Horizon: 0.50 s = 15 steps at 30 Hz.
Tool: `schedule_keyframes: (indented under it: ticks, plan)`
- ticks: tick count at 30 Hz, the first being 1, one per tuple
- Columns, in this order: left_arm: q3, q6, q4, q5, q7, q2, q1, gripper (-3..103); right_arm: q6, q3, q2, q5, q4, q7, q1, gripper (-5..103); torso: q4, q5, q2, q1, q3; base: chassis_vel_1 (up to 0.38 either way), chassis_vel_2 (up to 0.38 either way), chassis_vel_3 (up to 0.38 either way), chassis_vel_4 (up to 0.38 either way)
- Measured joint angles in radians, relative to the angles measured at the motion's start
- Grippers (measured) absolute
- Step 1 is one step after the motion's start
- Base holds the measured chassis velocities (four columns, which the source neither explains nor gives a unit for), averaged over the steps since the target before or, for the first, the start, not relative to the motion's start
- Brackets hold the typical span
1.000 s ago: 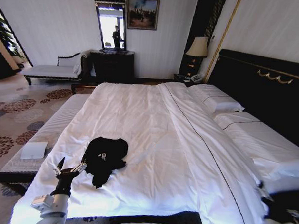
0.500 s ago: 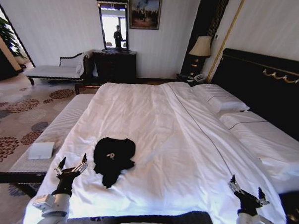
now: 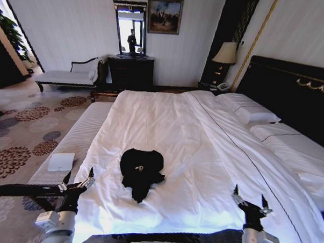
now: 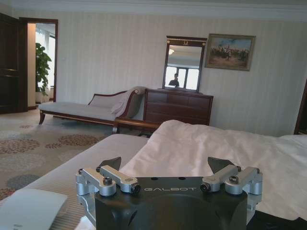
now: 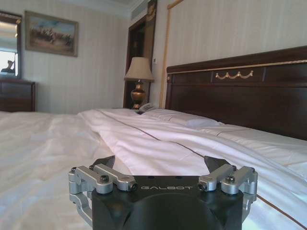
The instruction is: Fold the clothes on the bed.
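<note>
The bed (image 3: 167,127) is the reference. The T-shirt (image 3: 141,170) lies crumpled near its foot: 0 folds done. The left gripper (image 3: 76,183) and right gripper (image 3: 249,201) hover at that foot edge, jaws spread, holding nothing.

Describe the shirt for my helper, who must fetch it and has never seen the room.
Find the big white bed with the dark headboard. Near its foot end, on the side by the striped bench, lies the shirt: a small crumpled black heap with a white mark, the only dark thing on the white bedding.
</note>
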Motion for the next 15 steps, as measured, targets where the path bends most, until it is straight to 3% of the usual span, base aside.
schedule_keyframes:
  ticks: [15]
  plan:
    - [-0.002, -0.002, -0.007, 0.002, 0.004, -0.01, 0.001, 100, 0.019, -0.011, -0.001, 0.004, 0.007, -0.005, -0.011, 100, 0.0001, -0.0009, 0.0, 0.0, 0.0, 0.061, 0.05, -0.054, -0.048]
